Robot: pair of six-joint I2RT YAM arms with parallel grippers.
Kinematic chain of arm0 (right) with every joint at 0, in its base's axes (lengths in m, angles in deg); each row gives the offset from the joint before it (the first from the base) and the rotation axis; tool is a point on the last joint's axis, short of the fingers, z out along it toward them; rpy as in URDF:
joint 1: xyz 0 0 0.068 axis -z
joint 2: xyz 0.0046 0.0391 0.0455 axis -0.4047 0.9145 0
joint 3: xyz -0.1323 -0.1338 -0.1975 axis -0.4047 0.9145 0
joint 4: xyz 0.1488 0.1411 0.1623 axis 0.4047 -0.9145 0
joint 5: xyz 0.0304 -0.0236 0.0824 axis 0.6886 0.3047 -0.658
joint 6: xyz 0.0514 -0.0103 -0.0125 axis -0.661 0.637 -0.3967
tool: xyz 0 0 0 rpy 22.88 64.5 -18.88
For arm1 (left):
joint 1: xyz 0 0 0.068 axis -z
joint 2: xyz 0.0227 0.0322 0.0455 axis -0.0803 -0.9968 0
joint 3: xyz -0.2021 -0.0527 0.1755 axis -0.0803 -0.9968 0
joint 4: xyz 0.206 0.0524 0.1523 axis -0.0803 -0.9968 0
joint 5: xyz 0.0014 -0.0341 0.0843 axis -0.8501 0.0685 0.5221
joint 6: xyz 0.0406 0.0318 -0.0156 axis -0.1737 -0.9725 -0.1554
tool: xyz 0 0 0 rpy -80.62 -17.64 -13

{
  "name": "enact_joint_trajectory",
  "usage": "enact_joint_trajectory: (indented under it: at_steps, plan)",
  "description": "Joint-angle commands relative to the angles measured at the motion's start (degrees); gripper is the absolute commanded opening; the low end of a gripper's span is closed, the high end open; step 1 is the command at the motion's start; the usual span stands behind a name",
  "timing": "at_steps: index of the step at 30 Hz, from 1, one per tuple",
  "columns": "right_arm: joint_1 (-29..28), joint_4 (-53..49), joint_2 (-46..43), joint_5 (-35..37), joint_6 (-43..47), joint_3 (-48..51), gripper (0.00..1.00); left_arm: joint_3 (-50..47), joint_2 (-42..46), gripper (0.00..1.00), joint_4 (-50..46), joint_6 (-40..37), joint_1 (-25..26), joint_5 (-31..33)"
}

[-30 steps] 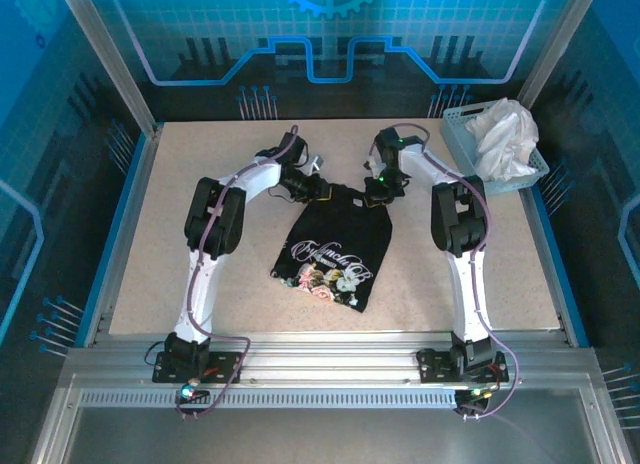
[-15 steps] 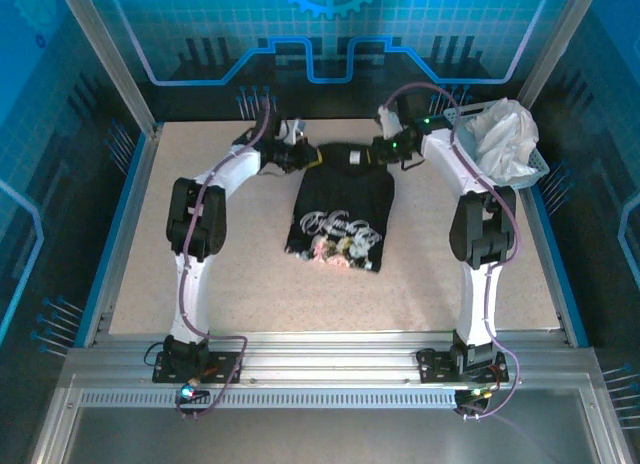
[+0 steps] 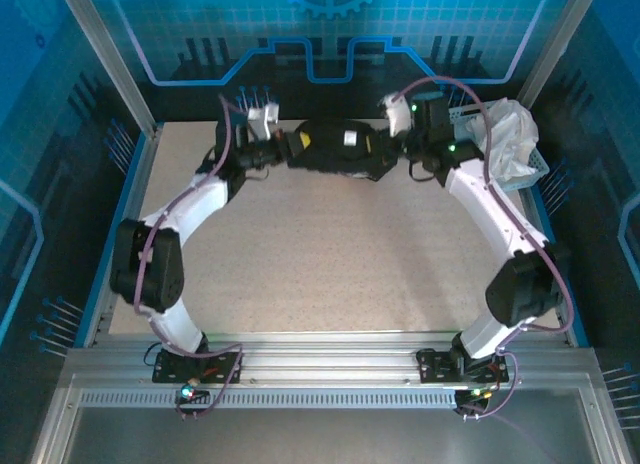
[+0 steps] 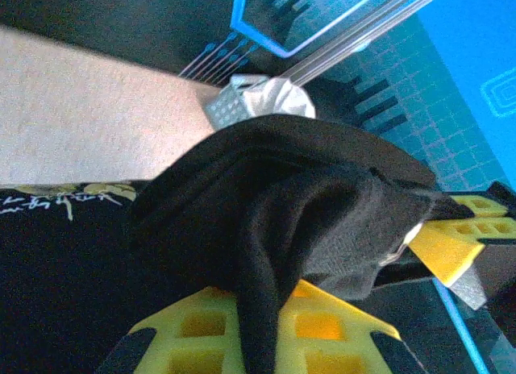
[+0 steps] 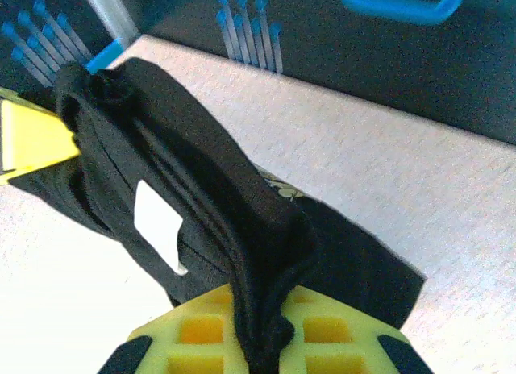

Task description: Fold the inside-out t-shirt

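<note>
The inside-out t-shirt (image 3: 340,152) is a black bundle stretched between my two grippers above the table. Its white neck label (image 3: 352,137) faces up. My left gripper (image 3: 298,144) is shut on the shirt's left end. In the left wrist view the yellow fingers (image 4: 355,326) pinch a fold of black cloth (image 4: 266,229). My right gripper (image 3: 393,162) is shut on the shirt's right end. There, the right gripper (image 5: 262,338) squeezes a thick ridge of the t-shirt (image 5: 201,180), with the label (image 5: 157,221) to its left.
A pale blue basket (image 3: 535,169) holding a white cloth garment (image 3: 505,134) stands at the far right corner, close behind my right arm. The speckled tabletop (image 3: 330,254) stretches toward the arm bases. Blue glass walls close off the back and sides.
Both arms have risen, lifting the shirt off the table's middle. It went from lying flat with its print showing to a bunched bundle between the grippers.
</note>
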Motion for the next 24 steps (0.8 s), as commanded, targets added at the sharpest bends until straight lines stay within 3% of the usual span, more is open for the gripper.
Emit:
enact_joint_trajectory:
  at_steps: [1, 4, 8, 15, 20, 22, 24]
  plan:
    - [-3.7, 2.3, -5.0, 2.2, -0.4, 11.5, 0.00, -15.2, 7.1, 0.00, 8.1, 1.0, 1.0, 0.4]
    - [-5.4, -0.4, -7.7, 2.9, -2.5, 18.4, 0.00, -26.0, 12.0, 0.00, 6.2, -0.3, 2.2, 1.8]
    - [-6.0, -0.8, -6.9, 2.6, -3.6, 19.8, 0.00, -30.0, 14.7, 0.00, 4.4, 0.9, 2.7, 4.7]
    - [-5.6, -6.4, 14.1, 7.4, -2.1, 2.6, 0.00, -21.2, 5.7, 0.03, -7.6, -4.5, 2.1, 17.4]
    - [-5.6, -15.2, 29.1, 10.7, -2.1, -11.1, 0.07, -14.4, -3.5, 0.08, -13.9, -5.7, 1.3, 19.6]
    - [-5.7, -17.5, 32.1, 11.8, -2.3, -13.9, 0.11, -12.5, -5.9, 0.16, -14.9, -5.6, 1.0, 19.3]
    - [-5.7, -18.8, 32.5, 13.1, -2.4, -15.4, 0.19, -11.3, -6.4, 0.31, -16.3, -5.8, 0.7, 19.4]
